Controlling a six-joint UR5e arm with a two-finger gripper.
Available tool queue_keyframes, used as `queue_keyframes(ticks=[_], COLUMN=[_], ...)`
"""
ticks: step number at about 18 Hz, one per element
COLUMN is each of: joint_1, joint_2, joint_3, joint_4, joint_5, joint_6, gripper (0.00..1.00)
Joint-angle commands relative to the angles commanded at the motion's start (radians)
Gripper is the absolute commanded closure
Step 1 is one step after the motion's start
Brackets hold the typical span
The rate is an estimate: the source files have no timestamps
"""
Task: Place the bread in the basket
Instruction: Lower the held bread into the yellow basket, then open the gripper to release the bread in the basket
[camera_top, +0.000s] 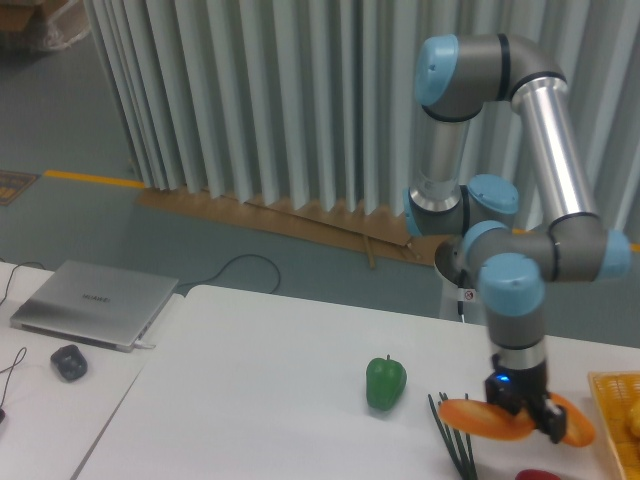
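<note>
The bread (487, 420), a long orange loaf, hangs level above the table at the lower right. My gripper (530, 417) is shut on its middle, and both ends stick out to the sides. Just right of the loaf's right end, the yellow-orange basket (608, 392) is cut off by the frame edge, with something yellow inside it.
A green pepper (385, 382) stands on the white table (260, 400) left of the loaf. Thin green stalks (450, 440) lie under the loaf's left end, and a red item (540, 475) peeks in at the bottom edge. A laptop (92, 301) and mouse (68, 362) sit far left.
</note>
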Motion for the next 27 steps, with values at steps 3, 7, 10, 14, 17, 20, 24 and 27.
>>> queue_keyframes(ticks=[3, 7, 10, 14, 17, 20, 24, 27], joint_1=[0.051, 0.1, 0.161, 0.227, 0.23, 0.238, 0.278, 0.302], joint_2=[-0.002, -0.006, -0.012, -0.043, -0.069, -0.072, -0.084, -0.094], joint_3=[0.009, 0.023, 0.026, 0.025, 0.029, 0.032, 0.035, 0.035], joint_4=[0.0, 0.002, 0.0, 0.002, 0.006, 0.006, 0.008, 0.009], joint_5=[-0.005, -0.012, -0.032, -0.031, -0.032, -0.032, -0.032, -0.038], joint_6=[0.048, 0.097, 0.153, 0.23, 0.238, 0.247, 0.31, 0.353], gripper=[0.94, 0.94, 0.94, 0.92, 0.93, 0.93, 0.93, 0.85])
